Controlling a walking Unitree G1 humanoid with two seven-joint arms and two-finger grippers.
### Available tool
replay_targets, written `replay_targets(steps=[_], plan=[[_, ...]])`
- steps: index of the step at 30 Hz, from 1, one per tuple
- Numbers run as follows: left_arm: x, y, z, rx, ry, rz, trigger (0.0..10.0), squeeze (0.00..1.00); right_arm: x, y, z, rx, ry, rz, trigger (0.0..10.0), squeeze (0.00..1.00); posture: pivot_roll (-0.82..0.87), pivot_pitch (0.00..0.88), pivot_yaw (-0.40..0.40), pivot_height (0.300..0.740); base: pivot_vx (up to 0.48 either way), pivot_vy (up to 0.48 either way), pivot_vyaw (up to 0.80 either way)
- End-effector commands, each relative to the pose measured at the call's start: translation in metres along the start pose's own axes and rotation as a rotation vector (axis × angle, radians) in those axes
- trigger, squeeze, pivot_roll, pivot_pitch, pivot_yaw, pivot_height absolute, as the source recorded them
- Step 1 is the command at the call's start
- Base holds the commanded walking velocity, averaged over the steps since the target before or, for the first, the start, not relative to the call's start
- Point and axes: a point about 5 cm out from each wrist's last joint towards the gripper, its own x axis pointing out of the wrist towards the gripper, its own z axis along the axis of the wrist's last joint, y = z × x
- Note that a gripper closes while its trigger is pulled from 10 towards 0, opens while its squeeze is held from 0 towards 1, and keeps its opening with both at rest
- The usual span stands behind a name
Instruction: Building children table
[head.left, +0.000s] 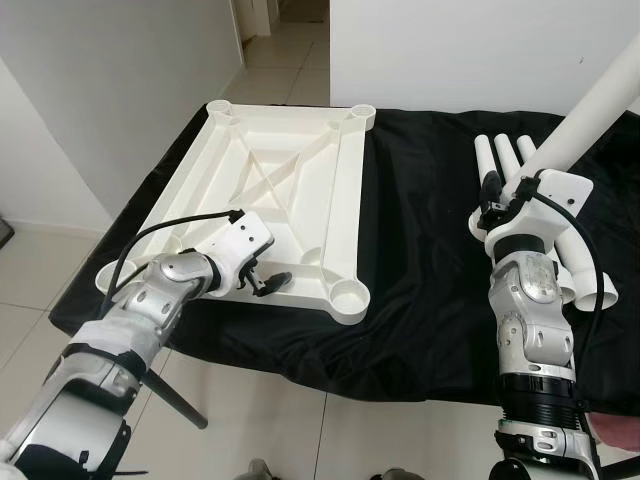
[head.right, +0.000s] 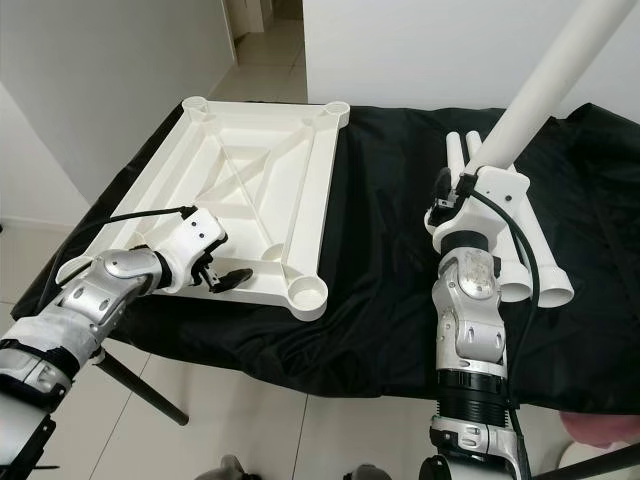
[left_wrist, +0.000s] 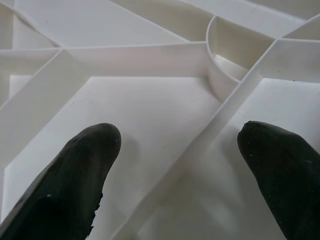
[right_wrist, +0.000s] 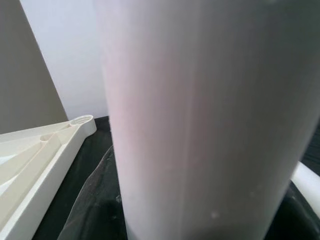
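The white plastic table top lies upside down on the black cloth, ribs and corner sockets facing up. My left gripper hovers open at its near edge, beside the front right socket. In the left wrist view, the two black fingertips stand apart over a rib and a round socket wall. My right gripper is shut on a white table leg, held up and tilted toward the far right. That leg looms close in the right wrist view.
Other white legs lie on the cloth behind and right of my right arm, with open ends near the front right edge. The black cloth covers a low stand on pale floor tiles. White walls stand behind and to the left.
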Motion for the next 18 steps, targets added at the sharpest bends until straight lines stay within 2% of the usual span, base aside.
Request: replay_targets(steps=[1, 9, 15, 18], plan=[[-0.001, -0.002, -0.010, 0.038, 0.066, -0.064, 10.0, 0.00, 0.002, 0.004, 0.004, -0.005, -0.013, 0.013, 10.0, 0.00, -0.09, 0.017, 0.094, 0.740, 0.000, 0.000, 0.00], [0.002, 0.000, -0.005, 0.019, 0.062, -0.088, 10.0, 0.00, 0.003, 0.004, 0.007, -0.013, -0.019, 0.019, 10.0, 0.00, -0.09, 0.023, 0.104, 0.740, 0.000, 0.000, 0.00], [0.011, 0.005, -0.008, -0.040, 0.133, -0.062, 10.0, 0.00, 0.002, 0.002, 0.007, -0.015, -0.017, 0.009, 10.0, 0.00, -0.09, 0.028, 0.108, 0.740, 0.000, 0.000, 0.00], [0.014, 0.005, -0.009, -0.041, 0.154, -0.044, 10.0, 0.00, 0.002, 0.003, 0.006, -0.014, -0.016, 0.008, 10.0, 0.00, -0.10, 0.029, 0.108, 0.740, 0.000, 0.000, 0.00]])
